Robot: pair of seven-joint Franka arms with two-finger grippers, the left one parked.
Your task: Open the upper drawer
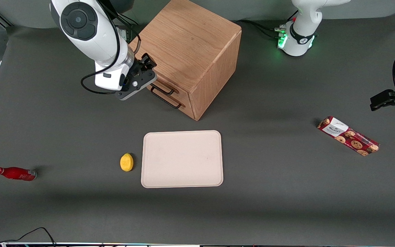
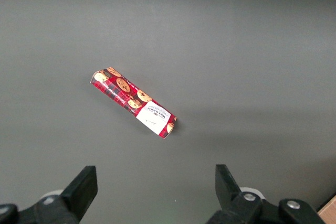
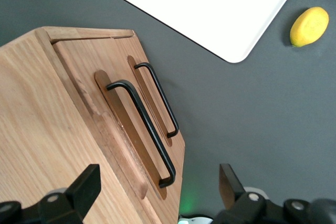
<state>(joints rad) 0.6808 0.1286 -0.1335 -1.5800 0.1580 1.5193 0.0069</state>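
The oak cabinet [image 1: 190, 51] stands at the back middle of the table, its front turned toward the working arm's end. The upper drawer [image 3: 116, 129] sits flush and shut, and its black wire handle [image 1: 165, 90] [image 3: 143, 128] runs just above the lower drawer's handle [image 1: 165, 100] [image 3: 158, 99]. My gripper [image 1: 148, 63] [image 3: 157, 187] hovers open at the cabinet's top front edge, above the upper handle. One end of that handle lies below the spread fingers [image 3: 86, 182], which touch nothing.
A cream tray [image 1: 182, 158] [image 3: 210, 3] lies nearer the front camera than the cabinet, with a lemon [image 1: 127, 162] [image 3: 310, 26] beside it. A red bottle [image 1: 15, 173] lies toward the working arm's end. A cookie box [image 1: 348, 136] [image 2: 134, 102] lies toward the parked arm's end.
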